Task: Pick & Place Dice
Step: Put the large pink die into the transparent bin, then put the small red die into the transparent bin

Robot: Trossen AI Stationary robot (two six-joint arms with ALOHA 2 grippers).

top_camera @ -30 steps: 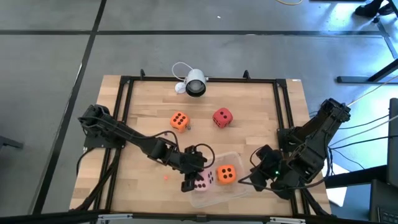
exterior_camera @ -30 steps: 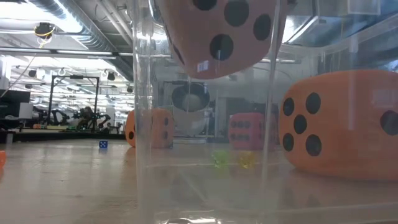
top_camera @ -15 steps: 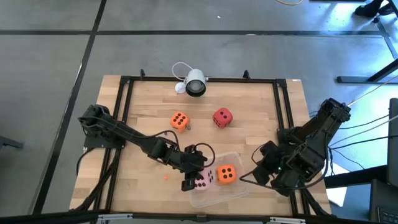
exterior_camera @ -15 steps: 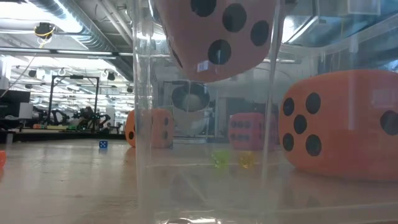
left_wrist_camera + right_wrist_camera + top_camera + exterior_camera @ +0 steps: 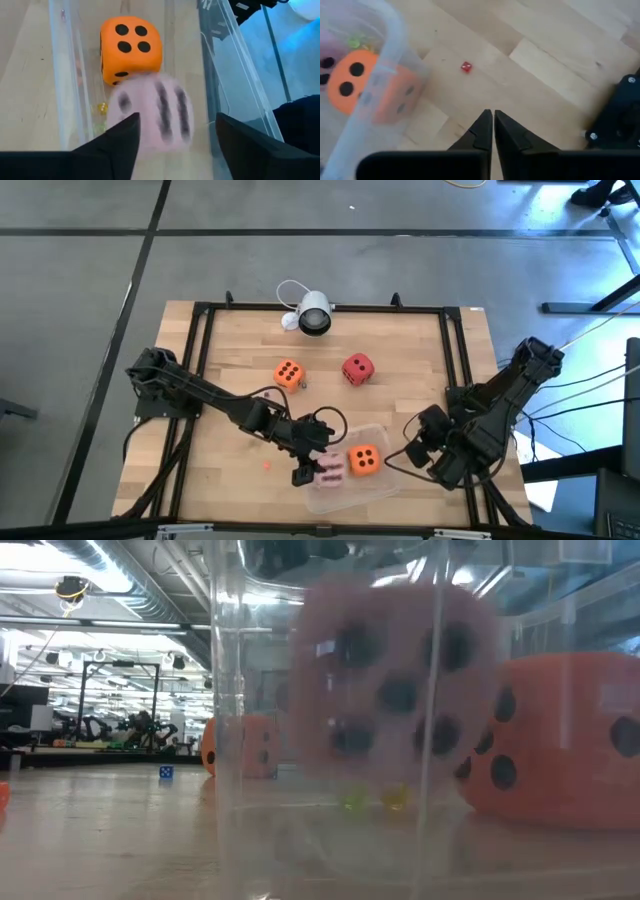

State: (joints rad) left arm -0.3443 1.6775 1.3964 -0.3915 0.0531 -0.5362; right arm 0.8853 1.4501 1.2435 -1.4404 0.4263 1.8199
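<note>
Worktop (image 5: 220, 350): pale wood planks inside a black frame, seen from above.

Left arm: reaches from the 9 o'clock edge toward 6 o'clock. Left hand (image 5: 312, 461) hangs over the tub's 9 o'clock end; its two dark fingers (image 5: 112, 142) stand spread, with nothing between them.

Right arm: folded at the 4 o'clock corner. Right hand (image 5: 415, 448) lies just beside the tub's 3 o'clock end, fingers (image 5: 481, 131) pressed together and holding nothing.

Tub (image 5: 378, 483): clear plastic, rectangular, near the 6 o'clock edge, slightly skewed to the frame. It contains two dice.

Camera (image 5: 314, 313): white, round, dark-lensed, with a looped cable, at the 12 o'clock edge.

Dice:
- Orange die (image 5: 364, 461), in the tub toward its 3 o'clock end, four pips up; resting on the tub floor (image 5: 131, 47).
- Pink die (image 5: 329, 471), in the tub just beside the orange one on its 9 o'clock side, directly beneath the spread left hand; motion-blurred in the left wrist view (image 5: 150, 115) and the low view (image 5: 395, 705), so whether it touches the floor cannot be told.
- Second orange die (image 5: 288, 374), on the bare worktop near centre, well apart from the tub.
- Red die (image 5: 357, 369), on the worktop at 3 o'clock of that orange die, near it but not touching.

Tiny red cube (image 5: 466, 67): on the planks, beyond the right hand's fingertips.
</note>
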